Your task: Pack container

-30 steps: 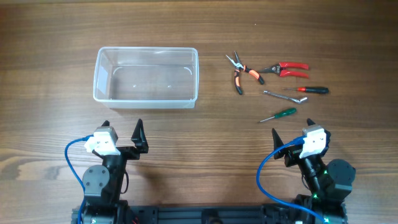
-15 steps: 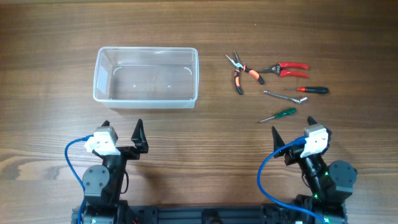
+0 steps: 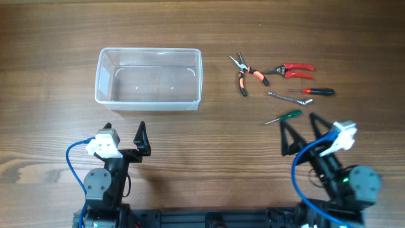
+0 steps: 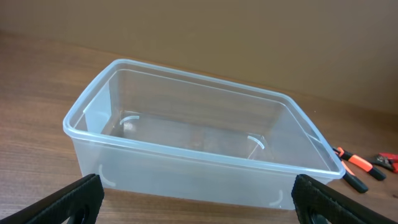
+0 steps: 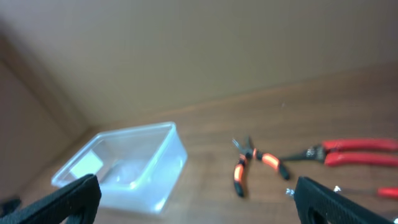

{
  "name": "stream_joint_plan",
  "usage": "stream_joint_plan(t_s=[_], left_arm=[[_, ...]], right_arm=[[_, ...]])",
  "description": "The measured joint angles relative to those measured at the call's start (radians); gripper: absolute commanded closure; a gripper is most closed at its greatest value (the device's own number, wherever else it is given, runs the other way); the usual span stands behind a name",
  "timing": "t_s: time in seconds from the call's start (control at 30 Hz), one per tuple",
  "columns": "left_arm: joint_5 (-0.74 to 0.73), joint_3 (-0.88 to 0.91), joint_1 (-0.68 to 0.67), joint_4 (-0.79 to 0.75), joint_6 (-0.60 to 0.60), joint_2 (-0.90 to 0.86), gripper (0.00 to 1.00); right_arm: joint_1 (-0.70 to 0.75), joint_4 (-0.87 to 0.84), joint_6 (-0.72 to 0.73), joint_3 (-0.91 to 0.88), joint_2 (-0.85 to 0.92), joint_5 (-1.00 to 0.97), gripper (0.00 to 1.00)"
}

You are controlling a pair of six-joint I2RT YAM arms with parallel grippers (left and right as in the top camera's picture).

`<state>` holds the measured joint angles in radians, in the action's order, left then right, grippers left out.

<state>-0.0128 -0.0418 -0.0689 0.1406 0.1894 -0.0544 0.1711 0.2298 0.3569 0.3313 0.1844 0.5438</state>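
Table [image 3: 209,25]: brown wood grain, carrying everything below.
Container [image 3: 148,78]: clear plastic tub with rounded corners and a thicker rim. It sits flat on the left half of the table, straight ahead of the left arm, with nothing inside. It is well apart from the tools.
Left gripper [image 3: 124,130]: released, fingers spread wide. It is on the near side of the container, not touching it. In the left wrist view the two black fingertips frame the tub's long near wall.
Right gripper [image 3: 297,123]: released, fingers spread in a wide V. It holds nothing and its tips are close to the green screwdriver in the overhead view.
Pliers [image 3: 243,73]: long-nosed with orange and black handles, the leftmost of the tools, on the right half of the table.
Cutters [image 3: 291,69]: red handles, just right of the pliers, jaws pointing toward them.
Red screwdriver [image 3: 313,92]: red and black handle, lying below the cutters, to the right.
Metal tool [image 3: 289,97]: slim and silver, just below the red screwdriver; its kind is too small to tell.
Green screwdriver [image 3: 285,116]: green handle, the tool nearest the robot, lying at a slant.
Right wrist view: blurred. It shows the container at lower left and the pliers and cutters at right.
Writing: any marks on the tools are too small to read.
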Motion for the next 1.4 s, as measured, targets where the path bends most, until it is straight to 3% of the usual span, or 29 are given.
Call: stream_joint_plan(t_s=[0.17, 0.27, 0.43, 0.53, 0.7, 0.87, 1.03, 1.17, 1.4], left_arm=[[0.0, 0.0, 0.0, 0.0, 0.0, 0.0, 0.0], [0.0, 0.0, 0.0, -0.001, 0.0, 0.001, 0.0], [0.0, 0.0, 0.0, 0.0, 0.0, -0.001, 0.0], [0.0, 0.0, 0.0, 0.001, 0.0, -0.001, 0.0], [0.0, 0.0, 0.0, 0.0, 0.0, -0.001, 0.0], [0.0, 0.0, 0.0, 0.0, 0.0, -0.001, 0.0], [0.0, 0.0, 0.0, 0.0, 0.0, -0.001, 0.0], [0.0, 0.0, 0.0, 0.0, 0.0, -0.001, 0.0], [0.0, 0.0, 0.0, 0.0, 0.0, -0.001, 0.0]], right_arm=[[0.0, 0.2, -0.131, 0.412, 0.372, -0.084, 0.01], [-0.007, 0.442, -0.209, 0.678, 0.614, -0.148, 0.0], [-0.04, 0.561, -0.251, 0.998, 0.94, -0.154, 0.01], [-0.046, 0.477, -0.214, 1.047, 1.046, -0.056, 0.2], [-0.138, 0.379, -0.075, 1.056, 1.184, -0.063, 0.18], [-0.436, 0.399, 0.015, 1.086, 1.283, -0.375, 0.08], [-0.726, 0.423, 0.07, 1.138, 1.397, -0.604, 0.11], [-0.77, 0.424, 0.143, 1.139, 1.508, -0.623, 0.21], [-0.755, 0.38, 0.22, 1.138, 1.675, -0.578, 0.21]])
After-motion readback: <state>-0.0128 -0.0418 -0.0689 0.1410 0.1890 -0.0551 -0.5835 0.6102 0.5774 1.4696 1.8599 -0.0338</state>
